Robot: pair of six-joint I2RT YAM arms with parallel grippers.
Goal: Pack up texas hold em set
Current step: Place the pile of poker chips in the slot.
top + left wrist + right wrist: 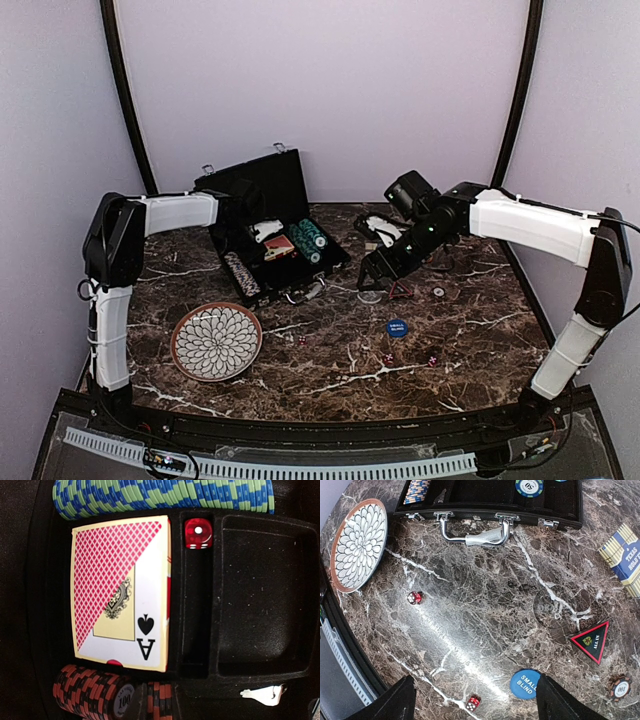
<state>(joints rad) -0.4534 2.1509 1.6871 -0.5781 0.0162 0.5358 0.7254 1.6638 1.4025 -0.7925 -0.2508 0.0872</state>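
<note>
The black briefcase (pixel 262 195) lies open at the back of the table. In the left wrist view its tray holds a red-backed card deck (pixel 120 587), a red die (pixel 198 534) in a narrow slot, a row of blue-green chips (pixel 165 497) and orange-black chips (pixel 95 695). My left gripper (pixel 266 232) hovers over the tray; its fingers show at the bottom edge of its own view, around a few orange-black chips. My right gripper (pixel 475 680) hangs open above the marble, behind a red die (pixel 473 702) and the blue small-blind button (pixel 525 684). A second die (pixel 414 597) lies further left.
The round patterned plate (pixel 216 342) sits at the front left. A clear dealer button (pixel 555 607), a black triangular marker (pixel 592 639), a loose chip (pixel 620 687) and a blue card box (pixel 626 557) lie right of the case handle (pixel 475 535).
</note>
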